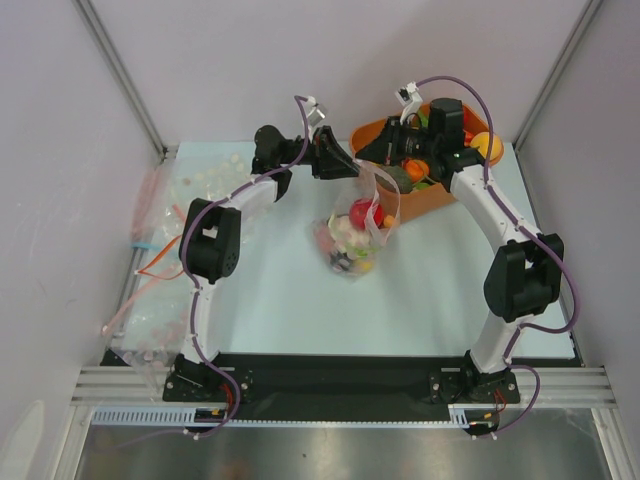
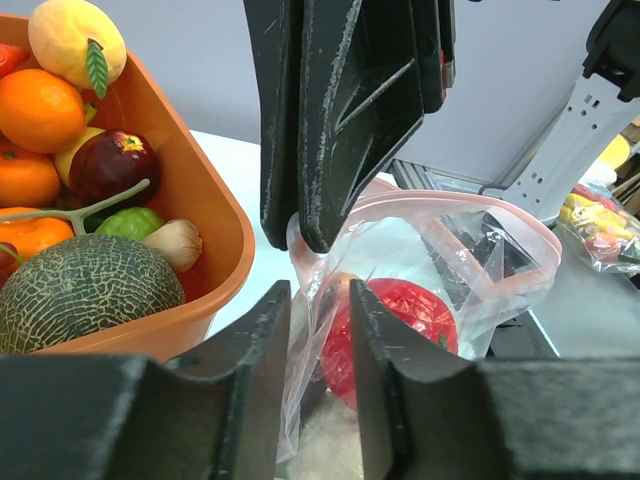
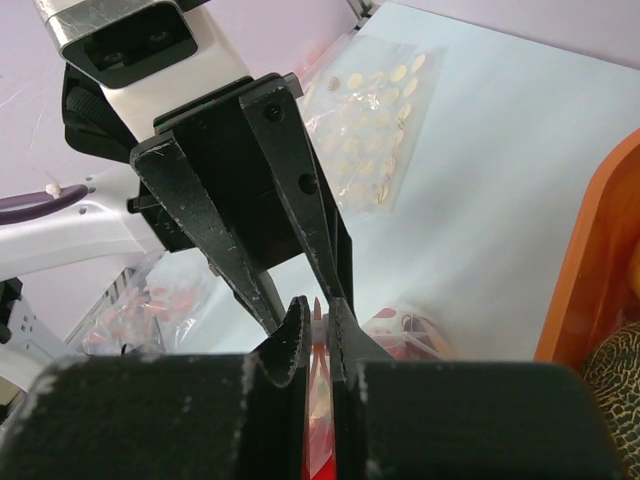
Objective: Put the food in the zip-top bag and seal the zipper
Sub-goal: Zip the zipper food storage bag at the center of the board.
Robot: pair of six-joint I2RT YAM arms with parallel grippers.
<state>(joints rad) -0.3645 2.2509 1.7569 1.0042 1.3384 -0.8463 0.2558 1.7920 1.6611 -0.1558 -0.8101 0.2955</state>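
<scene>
The zip-top bag [image 1: 352,235] stands mid-table, holding a red fruit [image 2: 400,320] and other food. Its pink zipper [image 2: 470,205] arcs open across the mouth. My right gripper [image 3: 318,318] is shut on the bag's rim strip, and the left wrist view shows it [image 2: 312,235] pinching that rim from above. My left gripper [image 2: 320,340] faces it with jaws apart; clear film of the bag hangs loosely between them. From above, both grippers [image 1: 345,165] [image 1: 366,156] meet over the bag's mouth. More food, a melon [image 2: 90,290] and an orange [image 2: 40,110], lies in the orange tub [image 2: 225,230].
The orange tub [image 1: 430,205] sits at the back right, just behind the bag. A flat bag of pale pieces [image 1: 215,175] lies at the back left, and more plastic bags [image 1: 150,215] are piled along the left edge. Enclosure walls surround the table.
</scene>
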